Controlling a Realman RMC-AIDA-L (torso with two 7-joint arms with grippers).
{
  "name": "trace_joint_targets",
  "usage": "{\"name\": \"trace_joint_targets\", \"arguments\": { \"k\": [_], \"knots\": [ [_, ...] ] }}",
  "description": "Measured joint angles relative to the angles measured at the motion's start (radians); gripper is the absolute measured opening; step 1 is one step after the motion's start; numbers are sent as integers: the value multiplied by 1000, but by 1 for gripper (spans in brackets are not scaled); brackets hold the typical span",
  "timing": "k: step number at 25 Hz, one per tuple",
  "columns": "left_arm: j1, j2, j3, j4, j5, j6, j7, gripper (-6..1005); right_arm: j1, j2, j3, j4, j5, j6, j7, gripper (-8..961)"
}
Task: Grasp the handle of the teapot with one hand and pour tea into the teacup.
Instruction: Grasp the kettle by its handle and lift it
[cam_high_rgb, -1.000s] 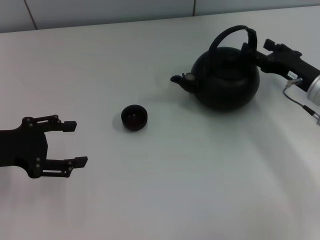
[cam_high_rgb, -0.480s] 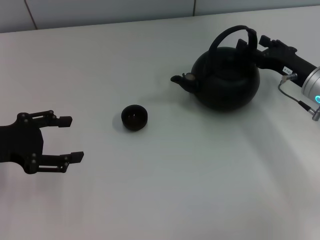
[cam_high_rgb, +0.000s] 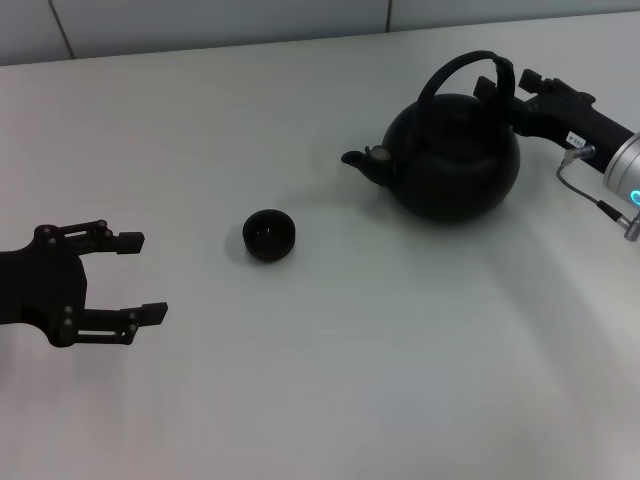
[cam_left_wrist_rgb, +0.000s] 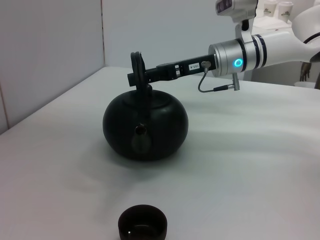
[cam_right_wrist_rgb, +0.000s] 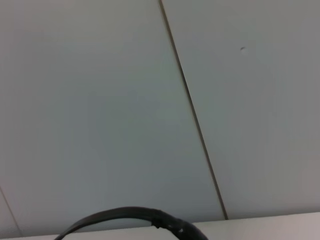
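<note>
The black teapot (cam_high_rgb: 455, 160) stands at the table's far right, spout pointing left toward the small black teacup (cam_high_rgb: 269, 235). Its arched handle (cam_high_rgb: 462, 64) stands upright over the lid. My right gripper (cam_high_rgb: 508, 88) reaches in from the right and is open, with its fingers on either side of the handle's thick sleeve. In the left wrist view the teapot (cam_left_wrist_rgb: 145, 127) faces the camera spout first, the right gripper (cam_left_wrist_rgb: 138, 77) is at the handle (cam_left_wrist_rgb: 136, 61), and the teacup (cam_left_wrist_rgb: 143, 225) lies nearest. The right wrist view shows only the handle's arc (cam_right_wrist_rgb: 130, 216). My left gripper (cam_high_rgb: 150, 277) hovers open at the near left, holding nothing.
The white table (cam_high_rgb: 330, 380) stretches bare in front of the cup and teapot. A grey wall (cam_high_rgb: 200, 20) runs along the table's far edge. The right arm's silver wrist and cable (cam_high_rgb: 600, 180) sit just right of the teapot.
The right gripper moved in so that its fingers sit further around the handle's sleeve. The left gripper drew back slightly to the left. The left one has held still for the last half second.
</note>
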Motion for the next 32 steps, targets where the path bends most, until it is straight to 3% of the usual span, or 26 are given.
{"name": "trace_joint_targets", "arguments": {
  "k": [6,13,15,26,32],
  "knots": [
    [-1,0,0,0,0,0,0,860,0,1,-19,8,-2,-11,-42,761],
    [-1,1,0,0,0,0,0,861,0,2,-20,12,-2,-12,-54,574],
    [-1,1,0,0,0,0,0,861,0,2,-20,12,-2,-13,-54,323],
    [-1,3,-3,1,0,-1,0,861,1,2,-16,14,-2,-31,-105,134],
    [-1,3,-3,11,0,-2,0,861,1,2,-10,17,0,-38,-118,125]
  ]
}}
